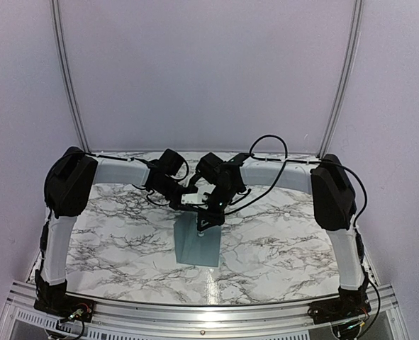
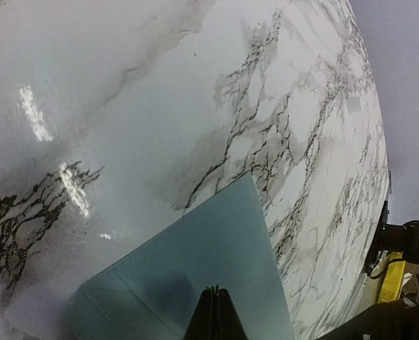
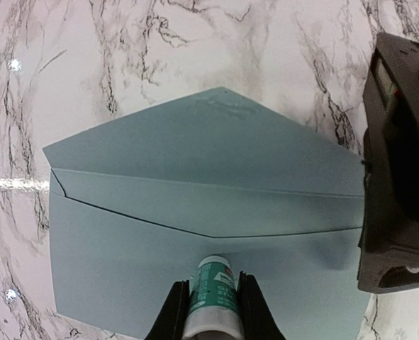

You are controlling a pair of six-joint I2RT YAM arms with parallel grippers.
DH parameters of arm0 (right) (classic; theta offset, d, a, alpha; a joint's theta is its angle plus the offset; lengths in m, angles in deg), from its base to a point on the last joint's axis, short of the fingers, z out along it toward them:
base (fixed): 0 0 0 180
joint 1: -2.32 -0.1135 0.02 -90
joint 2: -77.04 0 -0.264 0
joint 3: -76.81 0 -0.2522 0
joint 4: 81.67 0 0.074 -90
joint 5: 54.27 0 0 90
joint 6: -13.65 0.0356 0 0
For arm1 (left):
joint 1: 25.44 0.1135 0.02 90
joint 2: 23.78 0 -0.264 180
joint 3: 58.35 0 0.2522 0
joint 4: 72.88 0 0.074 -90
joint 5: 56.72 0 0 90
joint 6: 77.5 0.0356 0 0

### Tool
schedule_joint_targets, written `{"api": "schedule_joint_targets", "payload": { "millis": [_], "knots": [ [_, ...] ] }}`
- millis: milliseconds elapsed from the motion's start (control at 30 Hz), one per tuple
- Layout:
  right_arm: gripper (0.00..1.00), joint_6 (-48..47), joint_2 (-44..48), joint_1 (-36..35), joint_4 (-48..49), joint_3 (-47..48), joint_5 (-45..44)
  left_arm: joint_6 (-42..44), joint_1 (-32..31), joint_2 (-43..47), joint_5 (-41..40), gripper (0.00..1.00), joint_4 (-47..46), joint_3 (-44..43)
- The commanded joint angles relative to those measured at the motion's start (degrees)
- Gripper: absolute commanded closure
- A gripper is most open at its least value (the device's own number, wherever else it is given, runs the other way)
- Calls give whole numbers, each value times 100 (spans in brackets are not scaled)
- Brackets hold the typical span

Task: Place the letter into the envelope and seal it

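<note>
Where the envelope (image 3: 124, 269) lies: flat at mid-table (image 3: 124, 57), under both tools.
Right tool (image 3: 213, 287): clamped on a glue stick (image 3: 213, 280), over the envelope body.
Left tool (image 2: 213, 312): closed, nothing in it.
Key relation: the open flap (image 3: 216, 134) lies straight ahead of the stick, pointing away; the envelope's long axis runs front to back on the table.
Letter: unseen, possibly inside.

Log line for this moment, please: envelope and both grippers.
envelope: flat on table, flap open | right gripper: shut on teal-labelled tube, over envelope | left gripper: shut, over envelope
</note>
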Motion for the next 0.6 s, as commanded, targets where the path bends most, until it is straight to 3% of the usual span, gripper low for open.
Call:
{"api": "schedule_joint_targets", "payload": {
  "millis": [0,567],
  "knots": [
    [100,34,15,-114,-282,-158,-64,117,-9,-87,112,100,514,38],
    [100,45,13,-123,-300,-201,47,-87,-159,-647,-491,100,641,-384]
  ]
}}
